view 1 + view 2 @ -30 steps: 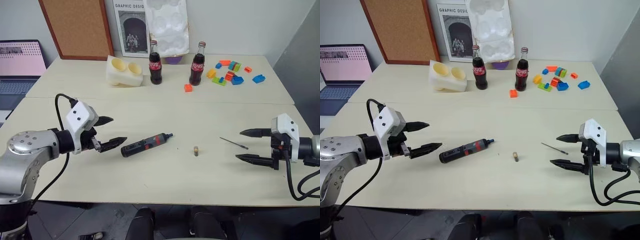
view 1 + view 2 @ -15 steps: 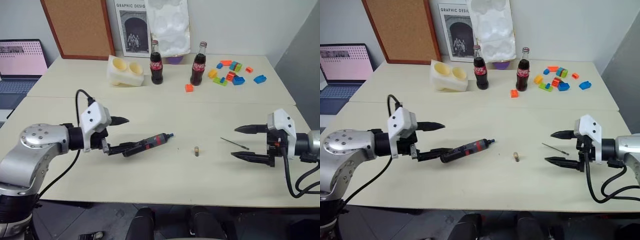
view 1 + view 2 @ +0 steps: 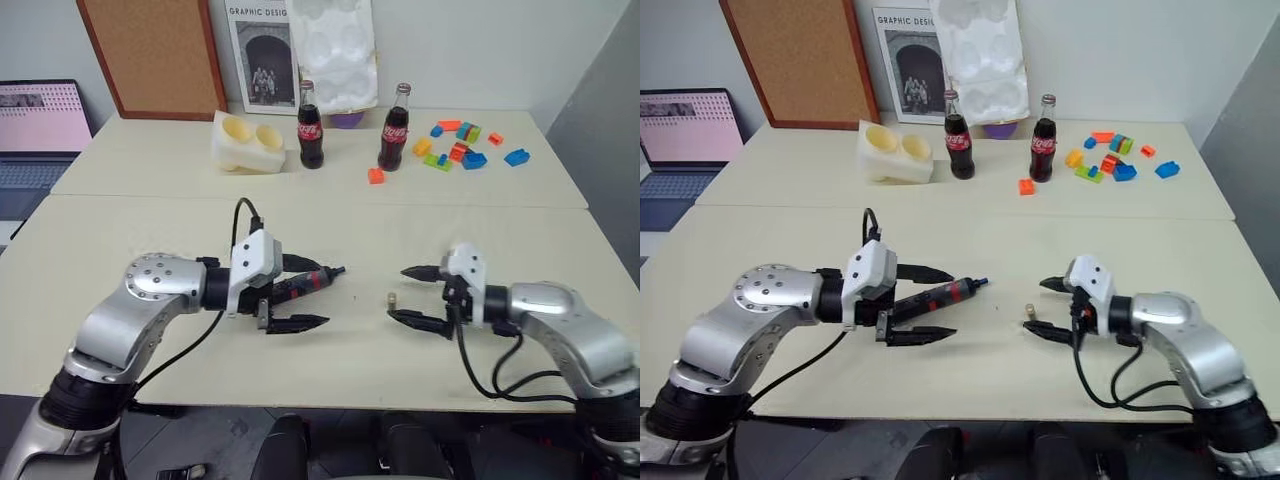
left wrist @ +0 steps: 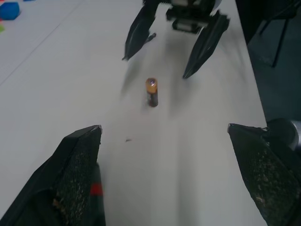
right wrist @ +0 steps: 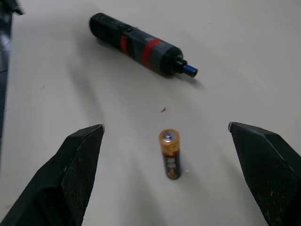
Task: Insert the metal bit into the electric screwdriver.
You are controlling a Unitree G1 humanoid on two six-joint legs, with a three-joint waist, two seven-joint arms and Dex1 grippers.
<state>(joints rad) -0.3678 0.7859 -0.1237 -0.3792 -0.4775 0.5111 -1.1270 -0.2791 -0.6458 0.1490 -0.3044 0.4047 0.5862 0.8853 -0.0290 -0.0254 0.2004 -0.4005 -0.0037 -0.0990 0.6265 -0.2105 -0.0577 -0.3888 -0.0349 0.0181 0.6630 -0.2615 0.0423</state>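
Reaching in from both sides, my two grippers met over the front half of the worktop [image 3: 150, 240], near its front edge.

My left gripper [image 3: 322, 294] had its fingers wide apart, one on each side of the screwdriver [image 5: 138, 43], clamped on nothing. The screwdriver lay flat, left of the middle of the front edge, its narrow tip aimed toward the right edge.

My right gripper [image 3: 396, 293] was also spread wide and empty, pointing toward the left edge. A small battery [image 5: 170, 153] stood upright on the worktop just ahead of it, between its fingers [image 5: 75, 174] and apart from the screwdriver's tip.

I could not tell where the bit lay.

I judged the screwdriver to be rigid, smooth and round, fairly solid in weight, and likely to roll if nudged. The best hold looked to be across the thick middle of the body, at the red patches, leaving the tip free.

The bit, going by the task, should be light, stiff and slippery, lying flush and hard to pinch. I would take it near one end, keeping the other end clear for the socket.
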